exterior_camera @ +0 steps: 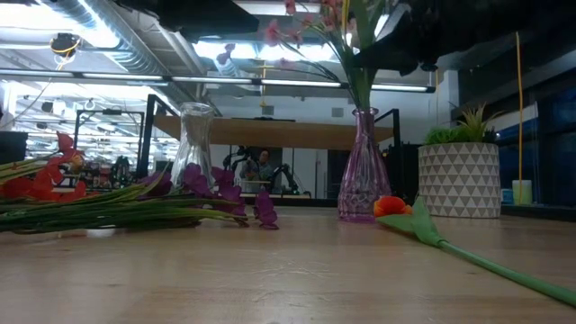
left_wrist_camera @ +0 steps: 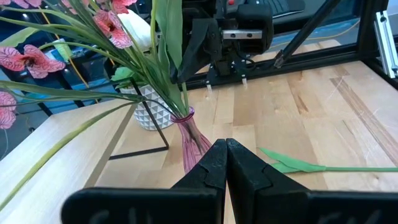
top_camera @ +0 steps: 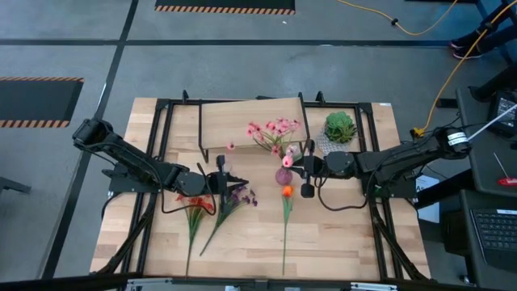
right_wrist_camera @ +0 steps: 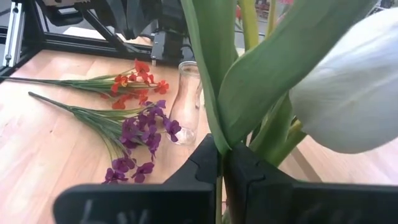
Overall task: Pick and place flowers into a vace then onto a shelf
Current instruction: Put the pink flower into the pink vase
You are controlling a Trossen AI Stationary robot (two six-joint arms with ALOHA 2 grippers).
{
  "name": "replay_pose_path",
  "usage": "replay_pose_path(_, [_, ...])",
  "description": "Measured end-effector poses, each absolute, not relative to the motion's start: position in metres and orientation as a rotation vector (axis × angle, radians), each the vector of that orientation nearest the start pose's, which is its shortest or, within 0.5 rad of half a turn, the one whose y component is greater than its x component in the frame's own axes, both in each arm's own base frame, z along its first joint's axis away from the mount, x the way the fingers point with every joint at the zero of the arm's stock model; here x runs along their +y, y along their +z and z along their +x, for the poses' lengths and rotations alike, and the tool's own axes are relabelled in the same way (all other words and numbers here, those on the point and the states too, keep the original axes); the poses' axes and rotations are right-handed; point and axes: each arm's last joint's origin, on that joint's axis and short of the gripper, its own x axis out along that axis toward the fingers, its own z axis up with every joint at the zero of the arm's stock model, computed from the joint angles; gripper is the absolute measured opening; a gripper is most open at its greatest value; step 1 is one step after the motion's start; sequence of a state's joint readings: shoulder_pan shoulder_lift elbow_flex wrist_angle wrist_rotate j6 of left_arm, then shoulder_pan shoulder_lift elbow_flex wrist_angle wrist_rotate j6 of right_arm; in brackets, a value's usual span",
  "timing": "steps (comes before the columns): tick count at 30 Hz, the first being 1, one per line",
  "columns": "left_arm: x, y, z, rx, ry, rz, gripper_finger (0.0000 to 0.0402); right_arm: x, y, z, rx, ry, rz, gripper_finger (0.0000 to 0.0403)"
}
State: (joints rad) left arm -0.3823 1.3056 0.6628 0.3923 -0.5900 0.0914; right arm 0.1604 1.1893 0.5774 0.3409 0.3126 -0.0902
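Right gripper point(right_wrist_camera: 221, 163) was clamped on the green stem of the white flower point(top_camera: 275, 131) standing in the pink vase point(exterior_camera: 364, 171), just before the shelf point(top_camera: 242, 121). Left gripper point(left_wrist_camera: 226, 163), fingers pressed together, hovered near the clear vase point(exterior_camera: 194, 137), beside the red flowers point(top_camera: 195, 206) and purple flowers point(top_camera: 241, 195) lying on the table point(top_camera: 339, 234).

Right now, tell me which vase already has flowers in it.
The pink vase, beside the potted plant: pink flowers stand in it. The clear vase is empty, with red and purple flowers lying around it.
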Motion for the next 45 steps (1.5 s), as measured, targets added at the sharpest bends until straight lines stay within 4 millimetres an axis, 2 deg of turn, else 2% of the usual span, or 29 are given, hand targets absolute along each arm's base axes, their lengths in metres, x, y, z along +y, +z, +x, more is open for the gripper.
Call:
replay_pose_path(6, [-0.0865,0.2367,0.2582,0.231,0.197,0.208,0.0004,0.0308,0.2313,0.2466,0.274,-0.137,-0.176,0.0025])
replay_pose_path(19, [-0.0865,0.2368,0.2581,0.228,0.200,0.181,0.0004,0.0306,0.2279,0.2454,0.312,-0.134,-0.186,0.0140])
replay_pose_path(26, [-0.0865,0.2368,0.2581,0.228,0.200,0.179,0.0004,0.0303,0.2237,0.2440,0.357,-0.132,-0.196,0.0162])
replay_pose_path(29, [-0.0865,0.2368,0.2581,0.228,0.201,0.177,0.0004,0.0304,0.2240,0.2441,0.354,-0.132,-0.198,0.0153])
replay_pose_path(32, [-0.0864,0.2368,0.2581,0.227,0.202,0.166,0.0004,0.0304,0.2241,0.2442,0.353,-0.132,-0.198,0.0126])
replay_pose_path(39, [-0.0865,0.2367,0.2581,0.227,0.202,0.164,0.0004,0.0304,0.2249,0.2445,0.344,-0.133,-0.194,0.0018])
replay_pose_path(45, [-0.0865,0.2367,0.2581,0.227,0.202,0.164,0.0004,0.0304,0.2247,0.2444,0.346,-0.133,-0.191,0.0011])
